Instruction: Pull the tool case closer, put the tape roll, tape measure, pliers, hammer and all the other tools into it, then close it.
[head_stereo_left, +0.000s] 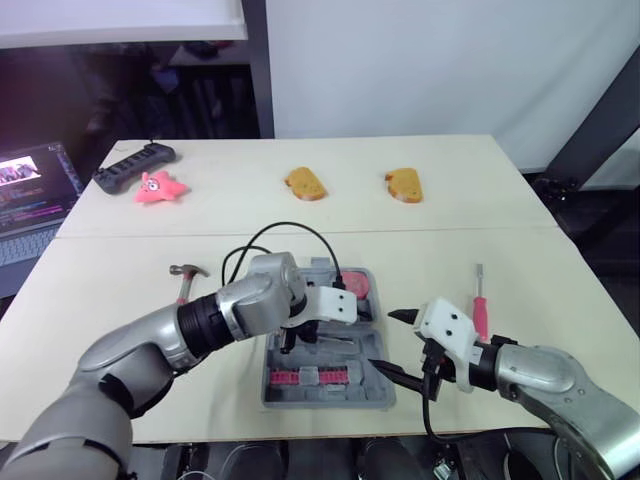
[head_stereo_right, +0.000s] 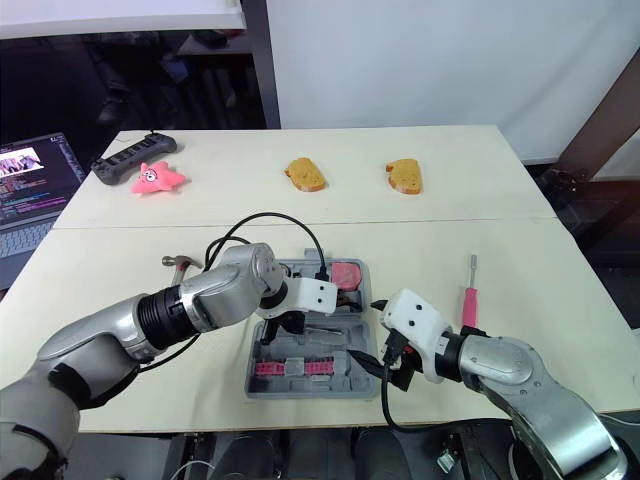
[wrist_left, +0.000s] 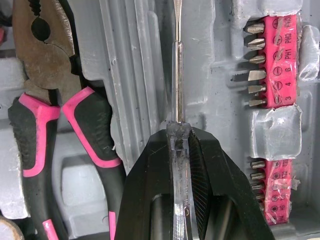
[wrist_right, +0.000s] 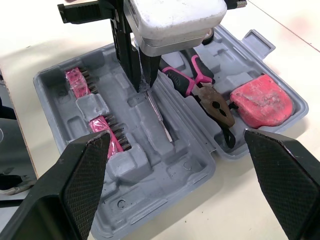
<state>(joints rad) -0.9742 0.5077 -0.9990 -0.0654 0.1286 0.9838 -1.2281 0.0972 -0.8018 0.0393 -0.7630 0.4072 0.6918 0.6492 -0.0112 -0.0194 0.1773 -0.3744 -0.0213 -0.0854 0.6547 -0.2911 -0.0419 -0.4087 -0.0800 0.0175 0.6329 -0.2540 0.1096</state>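
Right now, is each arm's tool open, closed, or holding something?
Left tool: closed on the clear-handled metal screwdriver.
Right tool: open, holding nothing.

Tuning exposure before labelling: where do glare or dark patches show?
Left wrist view: sheen on the screwdriver shaft and the clear film. Right wrist view: bright white housing on the left gripper, over the tool case. Left eye view: dark room behind the table.

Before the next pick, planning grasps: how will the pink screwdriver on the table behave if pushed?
The screwdriver looks slim and round, so a sideways push would likely roll it. It seems rigid, probably light. Its thicker pink handle likely grips better than the shaft.
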